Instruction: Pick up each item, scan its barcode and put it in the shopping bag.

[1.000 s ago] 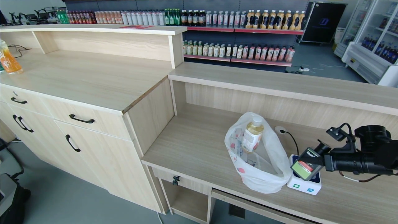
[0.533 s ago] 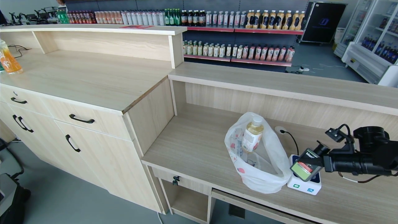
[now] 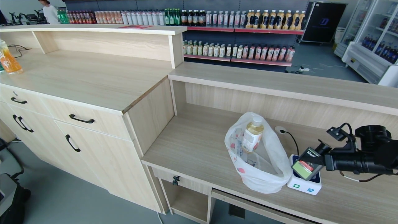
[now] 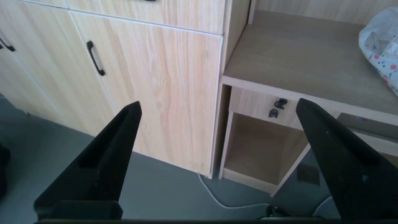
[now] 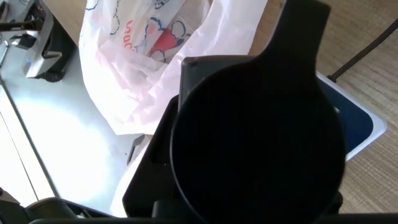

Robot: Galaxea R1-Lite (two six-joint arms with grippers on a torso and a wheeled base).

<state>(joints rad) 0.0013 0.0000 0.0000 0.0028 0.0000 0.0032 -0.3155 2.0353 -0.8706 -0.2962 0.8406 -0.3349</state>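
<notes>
A: Right gripper (image 3: 317,158), state?
B: Clamped on the canister (image 3: 303,168). It's tilted and hangs just above the scanner (image 3: 306,185); can't tell if they touch. In the right wrist view the canister (image 5: 255,143) is a dark round shape over the scanner's blue top (image 5: 354,124).
A: Left gripper (image 4: 219,104)?
B: Fingers spread wide, nothing between them. It's well apart from the scanner, over the floor by the cabinet doors.
A: Bag?
B: The shopping bag (image 3: 264,175) is just beside the scanner on its left side, mouth open.
A: Counts?
B: One canister, one scanner, one shopping bag. One bottle (image 3: 252,134) stands upright inside the bag, with pale yellow liquid and a white cap. One orange bottle (image 3: 8,59) is far left of the scanner. One black cable (image 3: 292,138) runs back from the scanner.
A: Labels?
B: The canister has a green label with a red patch and white lettering on a black band. The bottle has a white label, print too small to read. The bag has red and blue prints. The scanner has two small coloured icons on its front.
</notes>
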